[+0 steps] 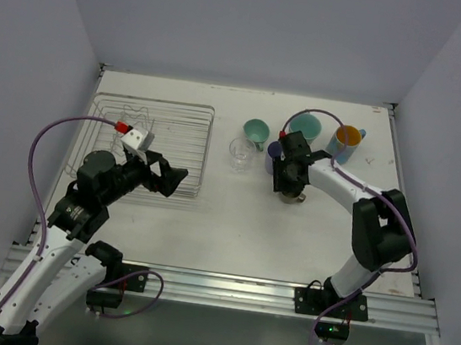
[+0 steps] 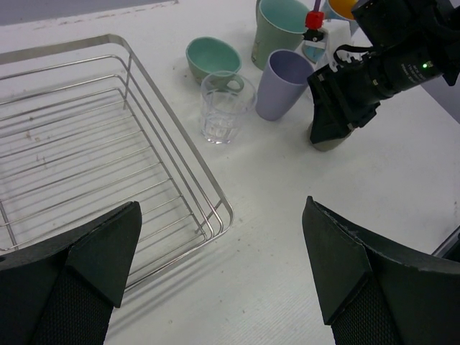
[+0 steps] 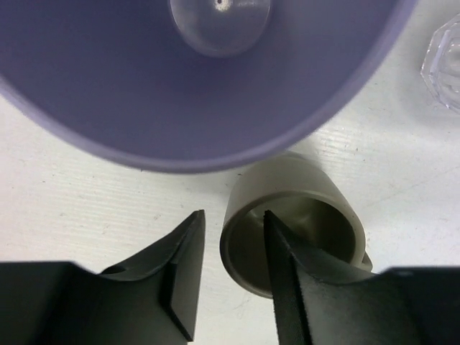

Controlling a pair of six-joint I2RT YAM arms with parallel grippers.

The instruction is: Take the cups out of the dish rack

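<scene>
beige cup (image 3: 287,190) upright right of bench (image 1: 232,224) centre, just beside lavender cup (image 3: 180,108) | right pincer (image 3: 231,230) narrowly parted astride its rim wall, gap on outer side | left pincer (image 2: 221,215) spread wide over dish rack (image 2: 154,108) near-right corner, bench's left side

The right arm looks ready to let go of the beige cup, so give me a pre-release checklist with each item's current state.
1. Beige cup upright on table: ok.
2. Right gripper straddling its wall, one finger inside: ok.
3. Grip already released: yes, gripper opening.
4. Gap to lavender cup: not ok, very tight.
5. Dish rack shows no cups: ok.
6. Left gripper open, away from the cups: ok.
</scene>
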